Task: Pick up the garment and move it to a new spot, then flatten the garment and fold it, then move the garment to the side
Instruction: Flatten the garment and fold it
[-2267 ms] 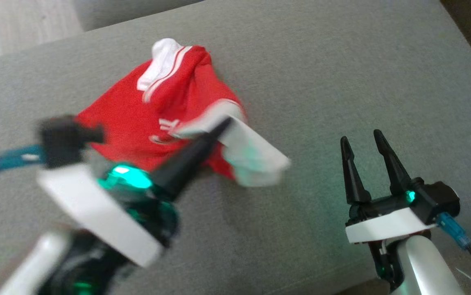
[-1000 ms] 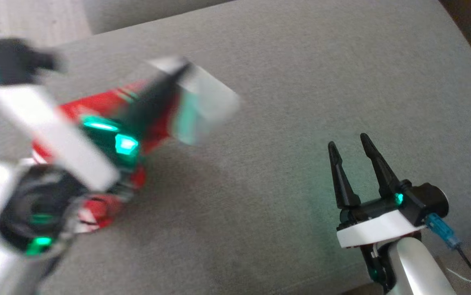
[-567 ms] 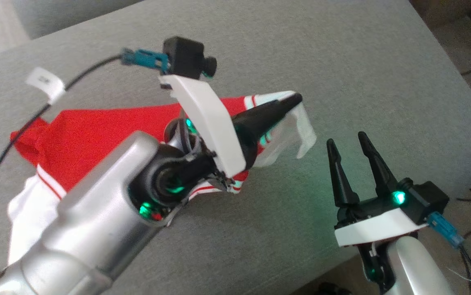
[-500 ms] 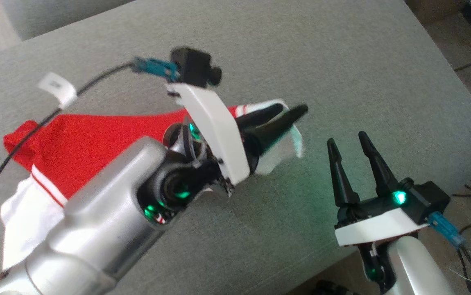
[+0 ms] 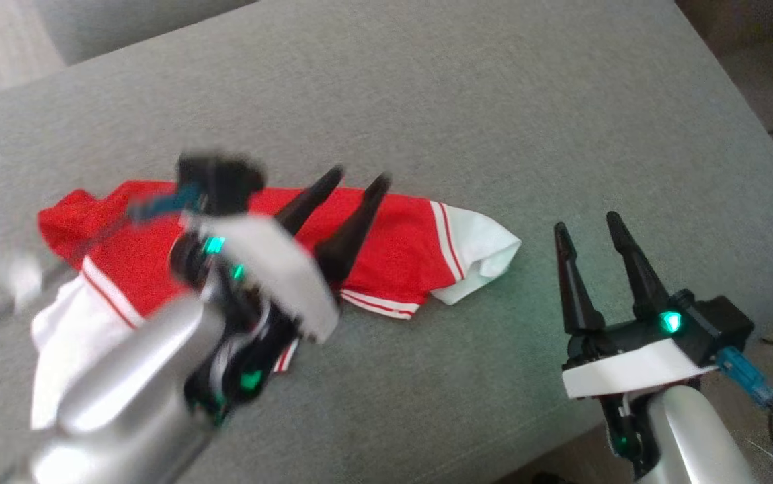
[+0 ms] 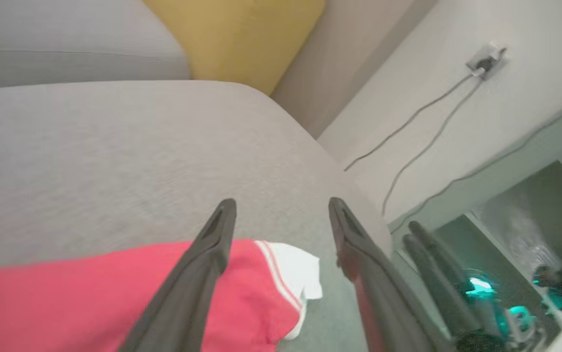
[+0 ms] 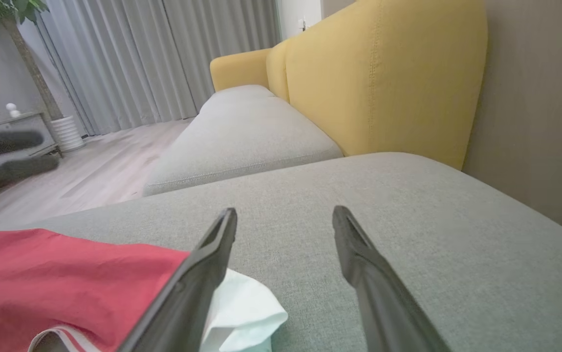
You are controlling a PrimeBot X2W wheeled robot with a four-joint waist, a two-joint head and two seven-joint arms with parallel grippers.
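1. Now the red fabric garment [image 5: 400, 249] with white, red-striped sleeve ends is spread lengthwise on the grey fabric sofa cushion [image 5: 494, 101].
2. The left gripper [image 5: 362, 173] is seen over the garment's middle, its fingers parted wide with nothing held.
3. The right gripper [image 5: 586, 222] is seen open and empty, near the white sleeve end.

Red-and-white garment [image 5: 400, 249] lying stretched on grey cushion [image 5: 494, 101]; left gripper [image 5: 361, 175] above it, jaws apart, empty; right gripper [image 5: 587, 223] near its white end, jaws apart, empty.
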